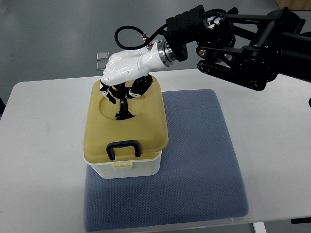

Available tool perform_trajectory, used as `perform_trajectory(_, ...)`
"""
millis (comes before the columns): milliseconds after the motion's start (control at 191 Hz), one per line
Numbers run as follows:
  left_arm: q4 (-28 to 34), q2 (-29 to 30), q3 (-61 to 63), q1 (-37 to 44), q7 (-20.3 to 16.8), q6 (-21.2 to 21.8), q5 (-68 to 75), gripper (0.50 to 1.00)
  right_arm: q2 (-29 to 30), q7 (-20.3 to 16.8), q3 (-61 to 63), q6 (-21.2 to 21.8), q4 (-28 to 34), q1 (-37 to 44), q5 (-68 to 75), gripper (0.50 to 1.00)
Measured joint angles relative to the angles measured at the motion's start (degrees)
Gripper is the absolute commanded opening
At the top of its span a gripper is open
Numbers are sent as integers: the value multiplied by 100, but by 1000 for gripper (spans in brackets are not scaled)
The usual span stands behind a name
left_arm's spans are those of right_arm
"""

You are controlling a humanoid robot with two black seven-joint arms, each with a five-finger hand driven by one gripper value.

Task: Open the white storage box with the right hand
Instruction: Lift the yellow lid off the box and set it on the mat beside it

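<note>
The white storage box stands on the left part of a blue-grey mat. Its tan lid is tilted and partly lifted, with a black clasp at the near edge. My right hand, white with dark fingertips, reaches in from the upper right and hovers over the far half of the lid. Its fingers curl down into the round recess in the lid and pinch a thin dark handle piece there. The palm hides the far rim of the lid.
The mat lies on a white table. The black right forearm and its joints hang over the table's far right side. A small silvery object sits just past the table's far edge, behind the hand.
</note>
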Motion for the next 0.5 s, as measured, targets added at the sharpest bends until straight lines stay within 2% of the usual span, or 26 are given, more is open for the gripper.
perform_trajectory(178, 0, 0, 0, -1, 0, 0, 0, 1000, -388, 139, 212, -1, 1, 206, 40, 500)
perform_trajectory(503, 0, 0, 0, 0, 0, 0, 0, 1000, -1739, 222, 239, 0, -10, 200, 77, 500)
